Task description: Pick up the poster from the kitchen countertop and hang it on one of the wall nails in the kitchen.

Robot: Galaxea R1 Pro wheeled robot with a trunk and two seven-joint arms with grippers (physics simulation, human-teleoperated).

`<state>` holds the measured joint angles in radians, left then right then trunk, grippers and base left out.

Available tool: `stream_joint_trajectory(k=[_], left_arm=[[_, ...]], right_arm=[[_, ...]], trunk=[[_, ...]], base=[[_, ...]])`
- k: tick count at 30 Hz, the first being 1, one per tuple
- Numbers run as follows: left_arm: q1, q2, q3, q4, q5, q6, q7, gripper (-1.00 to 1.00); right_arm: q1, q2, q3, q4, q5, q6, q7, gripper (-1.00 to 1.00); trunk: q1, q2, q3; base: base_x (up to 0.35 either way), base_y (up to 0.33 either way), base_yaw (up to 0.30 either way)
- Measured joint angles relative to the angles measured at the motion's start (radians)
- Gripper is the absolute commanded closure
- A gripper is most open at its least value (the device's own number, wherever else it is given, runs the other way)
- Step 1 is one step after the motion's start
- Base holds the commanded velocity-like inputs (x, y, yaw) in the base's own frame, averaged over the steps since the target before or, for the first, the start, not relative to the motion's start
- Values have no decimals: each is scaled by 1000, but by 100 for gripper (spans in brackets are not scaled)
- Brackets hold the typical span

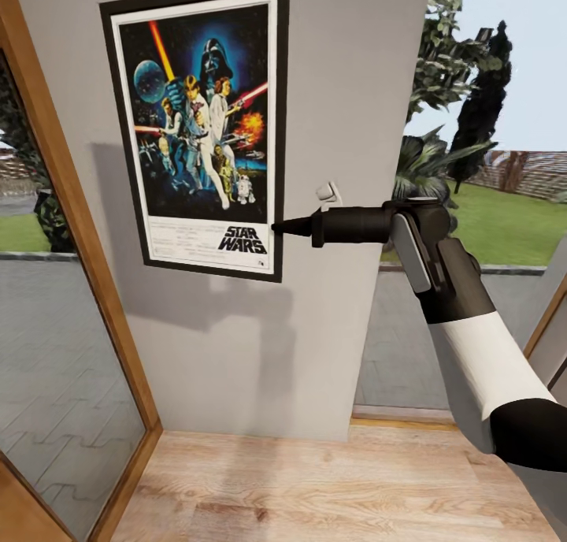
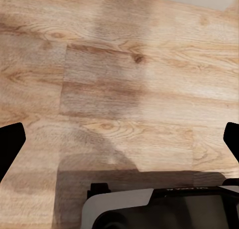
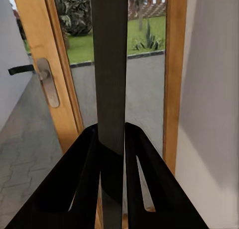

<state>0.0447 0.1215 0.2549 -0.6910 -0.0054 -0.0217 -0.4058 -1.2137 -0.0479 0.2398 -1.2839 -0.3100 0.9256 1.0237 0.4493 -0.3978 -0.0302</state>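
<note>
The poster [image 1: 201, 128] stands upright against a grey wall [image 1: 236, 345] between a wood-framed glass door [image 1: 71, 290] and a window onto a lawn. Its black frame and white border surround dark blue artwork of figures with glowing sabers, and the words "STAR WARS" are printed in black near its lower right corner; the smaller print beside that cannot be read. The right gripper [image 1: 285, 228] reaches in level from the right and its jaws are clamped on the poster's right edge, near the bottom. In the right wrist view the poster [image 3: 110, 74] appears edge-on as a dark slab pinched between the two black fingers [image 3: 82, 179]. A small white fitting [image 1: 328, 194] juts from the wall just above the gripper. The left gripper [image 2: 119, 139] hangs over a wooden floor [image 2: 124, 79], jaws wide apart.
</note>
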Motion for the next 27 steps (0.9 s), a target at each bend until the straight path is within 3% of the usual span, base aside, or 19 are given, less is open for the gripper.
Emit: stream_joint_trajectory(k=[27], left_arm=[[0,5,0,0,0,1,0,-100]], right_arm=[[0,-3,5,-10,0,-5,1,100]], trunk=[[0,0,0]], base=[[26,0,0]])
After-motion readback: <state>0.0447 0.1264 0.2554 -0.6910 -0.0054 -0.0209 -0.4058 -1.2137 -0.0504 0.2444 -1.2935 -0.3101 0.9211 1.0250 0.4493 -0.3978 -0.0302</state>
